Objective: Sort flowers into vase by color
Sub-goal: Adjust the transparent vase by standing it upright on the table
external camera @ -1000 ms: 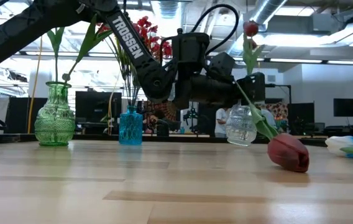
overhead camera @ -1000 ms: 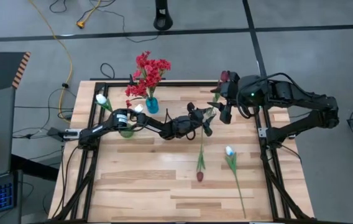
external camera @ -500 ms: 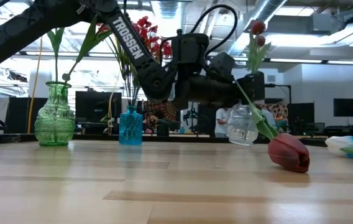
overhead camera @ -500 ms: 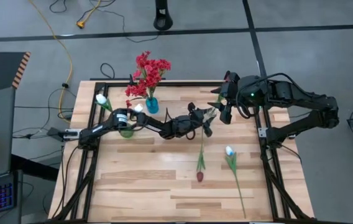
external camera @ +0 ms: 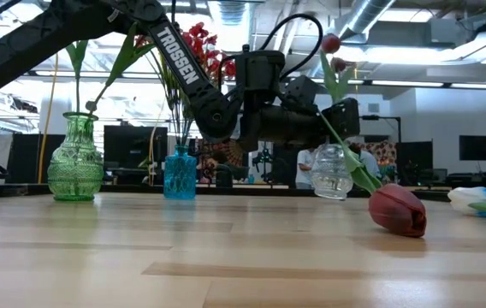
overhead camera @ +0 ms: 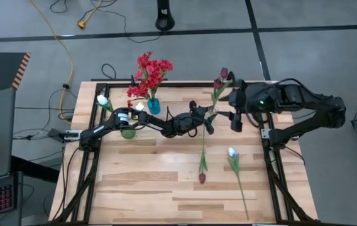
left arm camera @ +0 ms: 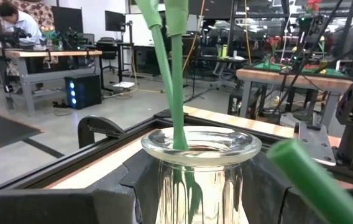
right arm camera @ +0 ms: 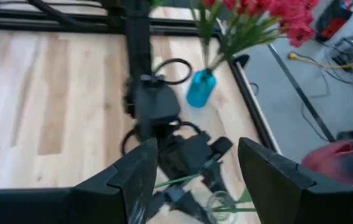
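My left gripper [overhead camera: 205, 121] clasps the clear vase [external camera: 332, 172] at the table's [overhead camera: 147, 182] far right, and two maroon tulips [overhead camera: 221, 78] stand in it. My right gripper [overhead camera: 234, 117] hangs just right of that vase, fingers [right arm camera: 139, 177] spread, empty. Left of the clear vase stand the blue vase [external camera: 180, 174] with red blossoms [overhead camera: 151, 72] and the green vase [external camera: 75, 158] with white tulips [overhead camera: 103, 100]. Nearer than the clear vase lie one maroon tulip [external camera: 396, 210] and one white tulip [overhead camera: 232, 152]

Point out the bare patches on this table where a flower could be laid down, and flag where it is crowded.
Bare wood: the near-left stretch of the table, left of the lying maroon tulip. Also the strip right of the lying white tulip.

Crowded: the far edge, with the green vase, blue vase, clear vase and both arms.
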